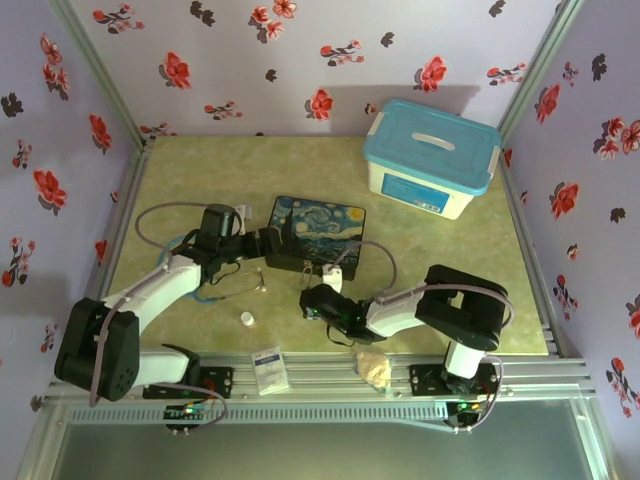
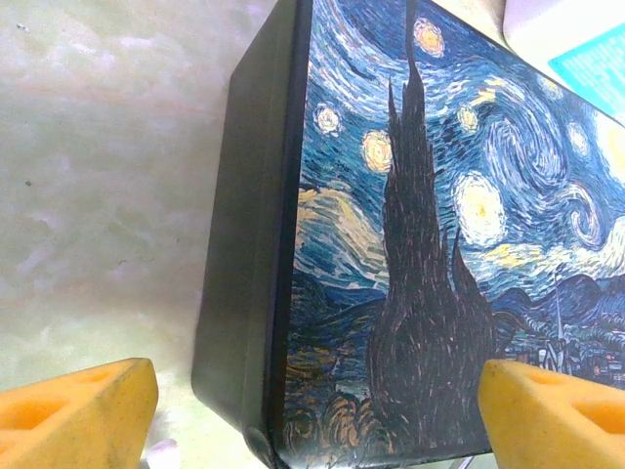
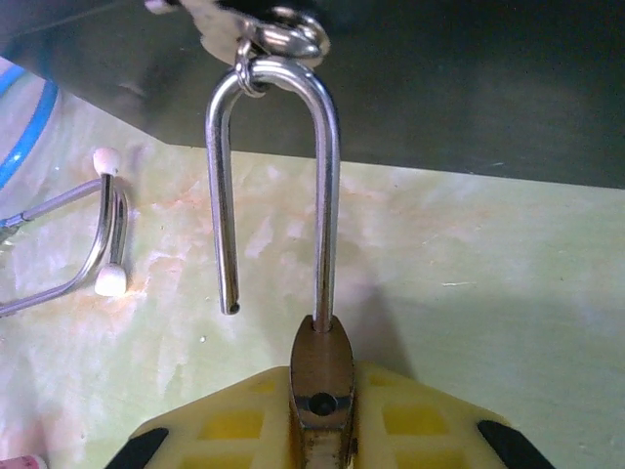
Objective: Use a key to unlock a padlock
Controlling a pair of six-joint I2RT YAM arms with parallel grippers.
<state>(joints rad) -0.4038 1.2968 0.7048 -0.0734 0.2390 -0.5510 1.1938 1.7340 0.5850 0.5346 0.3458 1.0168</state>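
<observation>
The right hand (image 3: 322, 415) is clamped on the padlock (image 3: 322, 376). Its yellow fingers (image 3: 225, 430) press on the two broad faces of the brass body, which is seen edge-on just above the desk (image 3: 469, 293). The lock sits near the middle of the desk's near edge, just in front of the near wall of the starry-night tin (image 2: 391, 244). The silver shackle (image 3: 327, 195) points at the tin. One leg is seated in the body and the other ends free in the air, off to the side, so the lock looks already sprung. A small ring (image 3: 283, 39) hangs on the shackle's bend; whether the bright piece beside it is the key cannot be told. The stethoscope (image 3: 98, 225) lies close by, toward the desk's left edge. The left hand (image 2: 312, 420) hovers over the tin's corner with its fingers wide apart, holding nothing.

Doing this step well probably means holding the body square and firm without twisting. It also means lifting the lock clear of the tin wall so the ring does not snag, and bringing the left hand to the tin to steady it.
</observation>
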